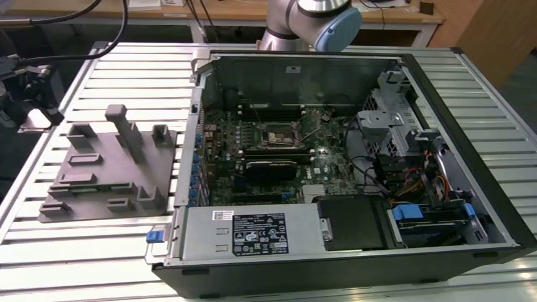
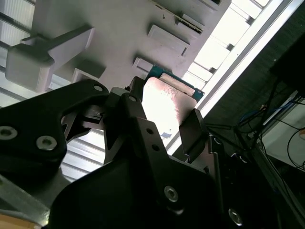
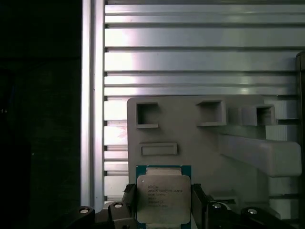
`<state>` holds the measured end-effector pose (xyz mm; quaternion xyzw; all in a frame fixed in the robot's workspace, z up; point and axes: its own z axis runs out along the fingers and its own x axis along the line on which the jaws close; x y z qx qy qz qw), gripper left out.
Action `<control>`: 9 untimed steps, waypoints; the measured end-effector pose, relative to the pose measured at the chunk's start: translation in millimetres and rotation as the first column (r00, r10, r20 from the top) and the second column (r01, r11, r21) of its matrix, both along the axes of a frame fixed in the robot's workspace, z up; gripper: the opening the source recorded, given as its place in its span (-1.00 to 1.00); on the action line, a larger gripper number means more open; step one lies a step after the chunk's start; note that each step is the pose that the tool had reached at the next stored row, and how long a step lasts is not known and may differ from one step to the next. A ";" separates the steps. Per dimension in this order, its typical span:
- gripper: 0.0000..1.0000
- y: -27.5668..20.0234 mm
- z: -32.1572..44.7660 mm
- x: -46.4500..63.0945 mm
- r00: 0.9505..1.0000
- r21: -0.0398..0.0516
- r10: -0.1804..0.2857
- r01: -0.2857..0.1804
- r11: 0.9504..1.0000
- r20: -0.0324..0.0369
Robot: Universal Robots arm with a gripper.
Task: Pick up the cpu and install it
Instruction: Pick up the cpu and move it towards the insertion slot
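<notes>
The cpu (image 3: pixel 163 198) is a flat square chip with a silver-grey top and a green rim. My gripper (image 3: pixel 163 205) is shut on it, one dark finger (image 3: pixel 129 199) against each of two opposite edges. In the second wrist view the cpu (image 2: pixel 167 102) glares bright between the gripper (image 2: pixel 167 114) fingers. It hangs over the grey fixture block (image 3: pixel 200 138), which also lies at the exterior view's left (image 1: pixel 109 170). The arm's dark tool end (image 1: pixel 32 78) sits at that view's left edge. The motherboard's dark square socket (image 1: pixel 277 135) lies inside the open computer case (image 1: pixel 470 157).
The case lies on its side on a slatted metal table (image 1: pixel 100 251). It holds a power supply (image 1: pixel 251 233), a drive cage (image 1: pixel 394 119) and cable bundles (image 1: pixel 411 182). Upright posts (image 1: pixel 126 129) rise from the fixture block. The arm's base (image 1: pixel 310 22) stands behind the case.
</notes>
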<state>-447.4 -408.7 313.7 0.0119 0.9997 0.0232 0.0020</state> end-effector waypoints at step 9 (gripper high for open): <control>0.08 0.3 13.0 0.0 1.000 0.000 0.000 0.000 1.000 0.000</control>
